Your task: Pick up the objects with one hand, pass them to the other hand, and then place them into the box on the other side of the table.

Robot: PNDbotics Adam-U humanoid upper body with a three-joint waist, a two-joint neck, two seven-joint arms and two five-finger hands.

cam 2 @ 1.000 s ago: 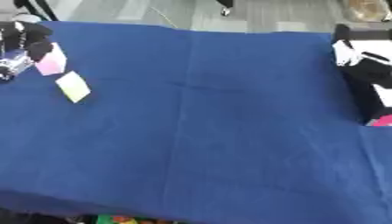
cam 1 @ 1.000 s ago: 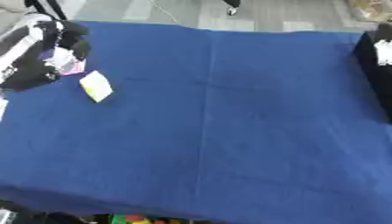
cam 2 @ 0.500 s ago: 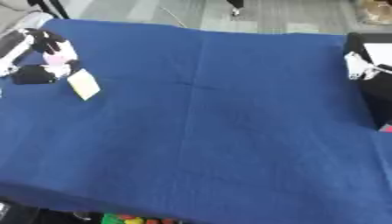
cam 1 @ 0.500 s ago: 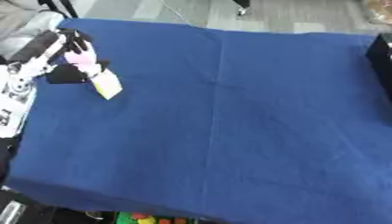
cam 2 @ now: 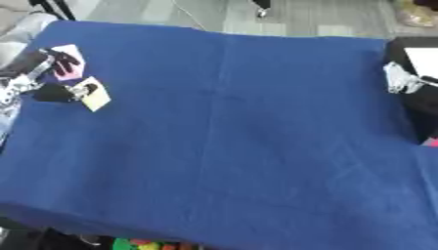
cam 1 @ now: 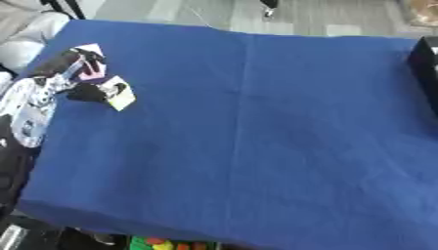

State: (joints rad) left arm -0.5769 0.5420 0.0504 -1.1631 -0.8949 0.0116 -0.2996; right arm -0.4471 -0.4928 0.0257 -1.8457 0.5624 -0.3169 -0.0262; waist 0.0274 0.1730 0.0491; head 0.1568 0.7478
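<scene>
Pale yellow and cube-shaped, the block [cam 1: 120,97] lies on the blue cloth [cam 1: 256,127] near its left edge, beside a pink block [cam 1: 90,72]. It looks thick, so I judge a grasp across its sides suits it best. The left hand [cam 1: 81,80] reaches in low from the left, thumb and fingers still open beside the yellow block's near corner. The right hand [cam 2: 398,78] waits by the dark box [cam 2: 419,97]; its fingers are unclear
</scene>
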